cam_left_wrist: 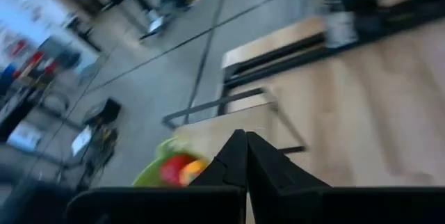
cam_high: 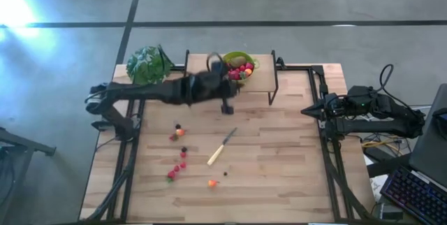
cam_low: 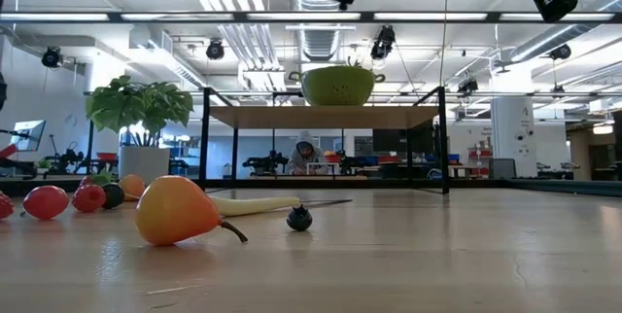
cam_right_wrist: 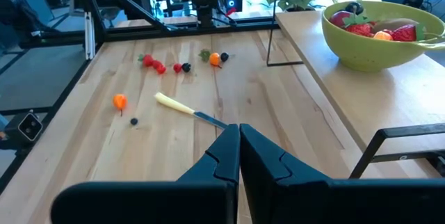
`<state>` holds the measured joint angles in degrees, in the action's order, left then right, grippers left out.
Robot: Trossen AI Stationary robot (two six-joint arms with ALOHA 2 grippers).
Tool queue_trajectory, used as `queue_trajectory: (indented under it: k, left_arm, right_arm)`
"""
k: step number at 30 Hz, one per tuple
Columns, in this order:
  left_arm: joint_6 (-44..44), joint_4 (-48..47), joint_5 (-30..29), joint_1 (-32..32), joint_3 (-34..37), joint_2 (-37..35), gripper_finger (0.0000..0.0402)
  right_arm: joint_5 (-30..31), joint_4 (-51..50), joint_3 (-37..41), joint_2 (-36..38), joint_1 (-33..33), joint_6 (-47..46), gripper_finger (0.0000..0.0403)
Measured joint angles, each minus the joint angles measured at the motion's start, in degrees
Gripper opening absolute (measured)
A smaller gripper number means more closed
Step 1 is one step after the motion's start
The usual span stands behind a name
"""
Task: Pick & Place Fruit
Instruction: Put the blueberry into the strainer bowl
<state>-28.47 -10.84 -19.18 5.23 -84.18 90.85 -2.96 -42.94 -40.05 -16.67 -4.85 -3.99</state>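
Nearest your low camera lies an orange pear-like fruit point(cam_low: 177, 211) on the table point(cam_high: 279, 162). Your left gripper point(cam_high: 227, 106) hangs beside the green bowl point(cam_high: 241, 64) of fruit on the shelf point(cam_high: 262, 80), fingers pressed together, empty (right gripper point(cam_high: 307, 112) likewise, parked at the table's edge). Loose fruit point(cam_high: 178, 162) dots the wood near the knife point(cam_high: 221, 147).

Fruit point(cam_high: 177, 171) left of knife point(cam_high: 221, 147), bowl point(cam_high: 239, 65) on shelf point(cam_high: 262, 80)

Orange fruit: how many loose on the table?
2. One orange fruit lies beside the knife handle; the other is among the red berries. More may hide in the green bowl.
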Motion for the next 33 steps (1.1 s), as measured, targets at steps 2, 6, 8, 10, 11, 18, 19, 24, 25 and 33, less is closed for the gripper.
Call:
queue_trajectory:
  k: [2, 6, 8, 10, 11, 18, 19, 24, 25, 33]
  left_arm:
    - [1.9, 0.4, 0.2, 3.0, 0.0, 0.1, 0.0]
    - [6.3, 0.6, 1.0, 8.1, 0.1, 0.4, 0.0]
    - [9.5, 0.8, 1.3, 10.2, 0.1, 0.8, 0.0]
    - [13.0, 0.8, 1.8, 12.1, 0.1, 0.8, 0.0]
    - [14.5, 0.8, 2.0, 12.9, 0.1, 0.9, 0.0]
    - [21.1, 0.8, 2.2, 15.3, 0.2, 0.9, 0.0]
    - [21.3, 1.0, 2.2, 15.3, 0.4, 0.9, 0.0]
    - [21.5, 0.9, 2.2, 15.3, 1.1, 3.1, 0.0]
    - [21.5, 0.8, 2.3, 15.3, 1.1, 3.7, 0.0]
    - [21.1, 0.9, 2.8, 16.0, 1.1, 6.9, 0.0]
  right_arm:
    - [0.0, 0.0, 0.0, 0.0, 0.0, 0.0, 0.0008]
    - [0.0, 0.0, 0.0, 0.0, 0.0, 0.0, 0.0008]
    - [0.0, 0.0, 0.0, 0.0, 0.0, 0.0, 0.0008]
    - [0.0, 0.0, 0.0, 0.0, 0.0, 0.0, 0.0008]
    - [0.0, 0.0, 0.0, 0.0, 0.0, 0.0, 0.0008]
    - [0.0, 0.0, 0.0, 0.0, 0.0, 0.0, 0.0008]
    - [0.0, 0.0, 0.0, 0.0, 0.0, 0.0, 0.0008]
    - [0.0, 0.0, 0.0, 0.0, 0.0, 0.0, 0.0008]
    - [0.0, 0.0, 0.0, 0.0, 0.0, 0.0, 0.0008]
    - [0.0, 0.0, 0.0, 0.0, 0.0, 0.0, 0.0008]
